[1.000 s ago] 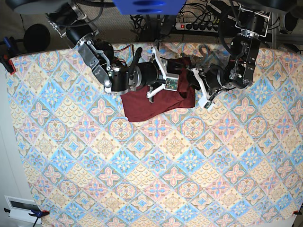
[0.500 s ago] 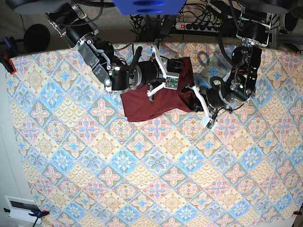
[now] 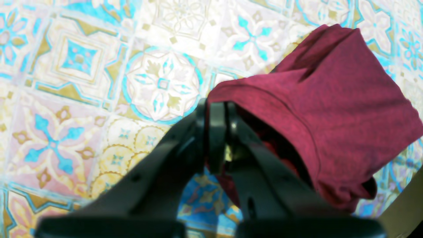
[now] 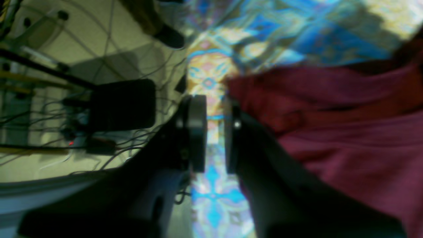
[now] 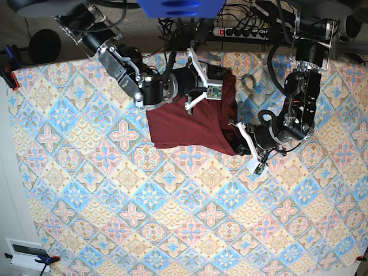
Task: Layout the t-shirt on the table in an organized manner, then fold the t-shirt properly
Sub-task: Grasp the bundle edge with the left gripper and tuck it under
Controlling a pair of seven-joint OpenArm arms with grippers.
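The maroon t-shirt (image 5: 187, 121) lies bunched at the far middle of the patterned table (image 5: 172, 218). In the base view my left gripper (image 5: 234, 135) sits at the shirt's near right corner. The left wrist view shows that left gripper (image 3: 216, 112) shut on a folded edge of the t-shirt (image 3: 330, 96), lifted well above the table (image 3: 82, 66). My right gripper (image 5: 221, 80) is at the shirt's far right corner. In the right wrist view this right gripper (image 4: 214, 132) has its jaws a little apart, with table (image 4: 211, 198) pattern showing between them. The t-shirt (image 4: 347, 132) lies against the outside of one finger.
A power strip with cables (image 5: 241, 31) runs behind the table's far edge. Clamps (image 5: 8, 75) hold the cloth at the far left corner. A white device (image 5: 26, 253) sits off the near left corner. Beyond the edge stands a black box (image 4: 122, 104).
My left gripper shut on the shirt's right corner and drew it toward the near side, stretching the fabric flatter. The right arm shifted slightly toward the far edge.
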